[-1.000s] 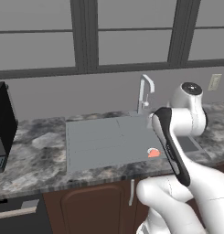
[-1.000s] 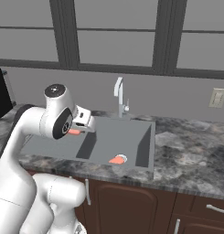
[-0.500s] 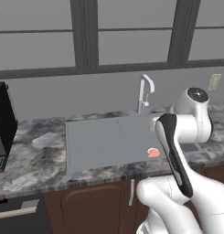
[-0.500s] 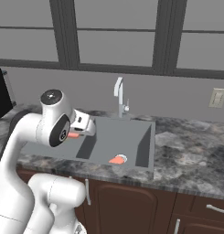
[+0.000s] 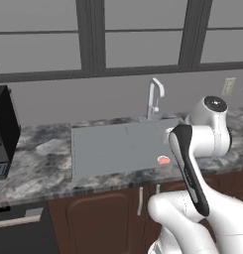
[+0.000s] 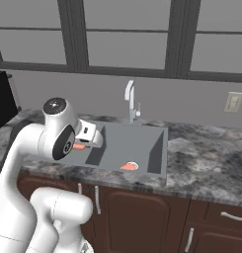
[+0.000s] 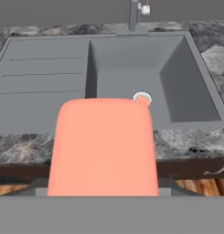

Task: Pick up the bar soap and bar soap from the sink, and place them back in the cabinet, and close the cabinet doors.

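Observation:
My gripper [image 6: 83, 145] is shut on the flat rectangular bar soap [image 7: 103, 146], which looms large and salmon-orange at the bottom of the hand view and hides the fingertips. From the right base view this soap [image 6: 78, 147] hangs above the left front part of the sink [image 6: 142, 133]. The second bar soap [image 5: 163, 160], rounded, lies on the basin floor near the front [image 6: 129, 166]; in the hand view its top [image 7: 141, 97] peeks over the held piece. The cabinet and the cabinet doors are in view.
A curved silver tap [image 5: 154, 99] stands behind the basin, with a ridged drainboard [image 7: 40, 77] to the left. A black appliance [image 5: 3, 131] sits on the speckled counter [image 5: 38, 158] at far left. Brown lower doors [image 6: 142, 217] run under the counter.
My arm's upper joints have swung a little to the right and the elbow has dipped. The held soap stays almost in place, and the rounded soap has not moved.

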